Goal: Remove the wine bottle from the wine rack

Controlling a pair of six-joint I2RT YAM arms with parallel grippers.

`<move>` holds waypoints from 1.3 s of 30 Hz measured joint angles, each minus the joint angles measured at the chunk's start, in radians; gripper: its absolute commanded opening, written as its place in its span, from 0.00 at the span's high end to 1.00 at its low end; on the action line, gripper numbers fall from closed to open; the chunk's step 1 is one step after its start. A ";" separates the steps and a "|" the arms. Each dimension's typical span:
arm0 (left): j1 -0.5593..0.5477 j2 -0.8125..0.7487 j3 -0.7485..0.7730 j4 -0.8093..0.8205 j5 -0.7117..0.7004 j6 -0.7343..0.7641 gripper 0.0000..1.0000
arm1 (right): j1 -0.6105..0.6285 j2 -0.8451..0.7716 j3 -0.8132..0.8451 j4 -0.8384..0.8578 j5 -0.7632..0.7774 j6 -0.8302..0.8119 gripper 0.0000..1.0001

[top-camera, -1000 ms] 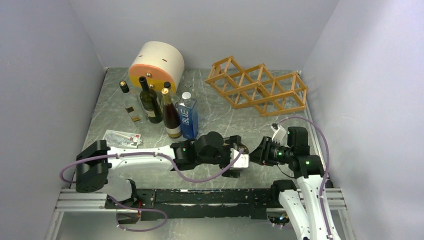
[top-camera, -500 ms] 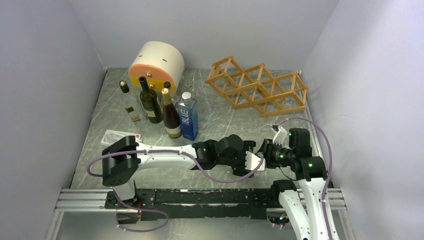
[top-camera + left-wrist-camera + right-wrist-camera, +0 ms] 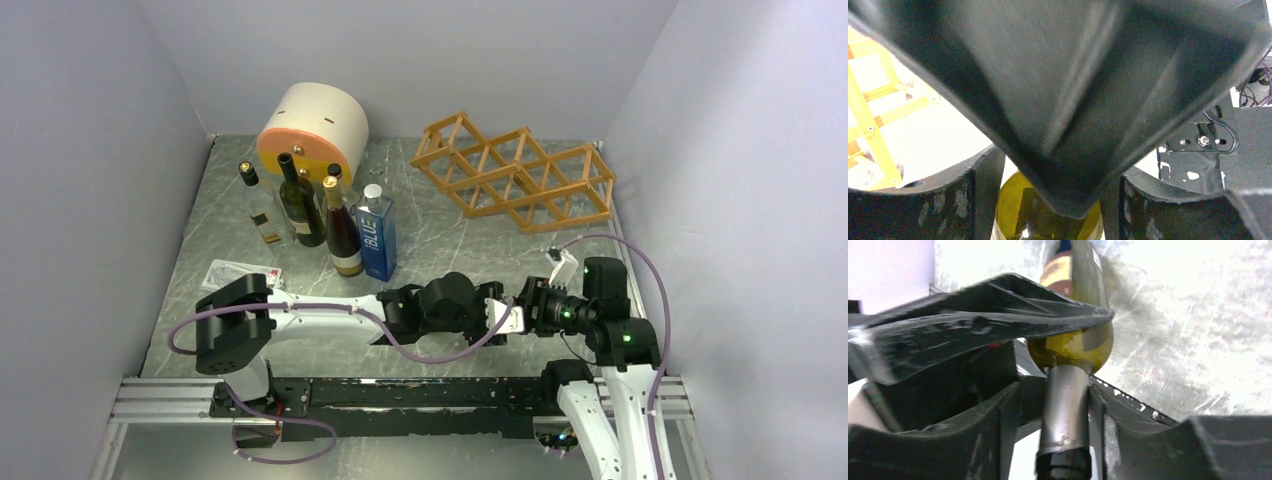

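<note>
Gripping the wine bottle point(image 3: 1073, 345) round its body with the left gripper point(image 3: 1048, 200), fingers point(image 3: 988, 200) against the yellow-green glass on both sides. Straddling the neck with the right gripper point(image 3: 1065, 405); cannot tell whether clamped or slack, given a sliver of space on one side. Both at lower centre of the overhead view, nose to nose, with the bottle tilted neck-up between them. Well apart from the wine rack point(image 3: 520, 175) at upper right, no bottle visible in its cells. Probably a handover, with both ends held to stop any tipping while passing the grip across. Open marbled table point(image 3: 450, 240) above the grippers in the frame, toward the rack. Tighter elsewhere: metal rail point(image 3: 400, 390) at the near edge just below, standing bottles point(image 3: 340, 230) at left centre, wall point(image 3: 720, 200) close beside the right arm point(image 3: 625, 345).
</note>
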State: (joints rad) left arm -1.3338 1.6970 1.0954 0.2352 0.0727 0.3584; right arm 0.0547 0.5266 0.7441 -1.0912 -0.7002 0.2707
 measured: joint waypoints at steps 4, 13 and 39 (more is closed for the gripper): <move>0.000 -0.034 -0.049 0.036 -0.010 -0.020 0.92 | 0.000 -0.016 0.059 0.009 -0.008 0.008 0.30; -0.003 -0.142 -0.171 0.060 -0.073 -0.048 0.93 | 0.000 -0.037 0.212 0.031 0.124 0.077 0.06; 0.017 -0.768 -0.330 -0.289 -0.645 -0.494 0.93 | 0.006 -0.183 0.270 0.051 0.610 0.168 0.00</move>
State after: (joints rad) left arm -1.3170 0.9291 0.7650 -0.0536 -0.5720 -0.1356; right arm 0.0605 0.3431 1.0142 -1.0405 -0.0898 0.4389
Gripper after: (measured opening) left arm 0.345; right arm 0.997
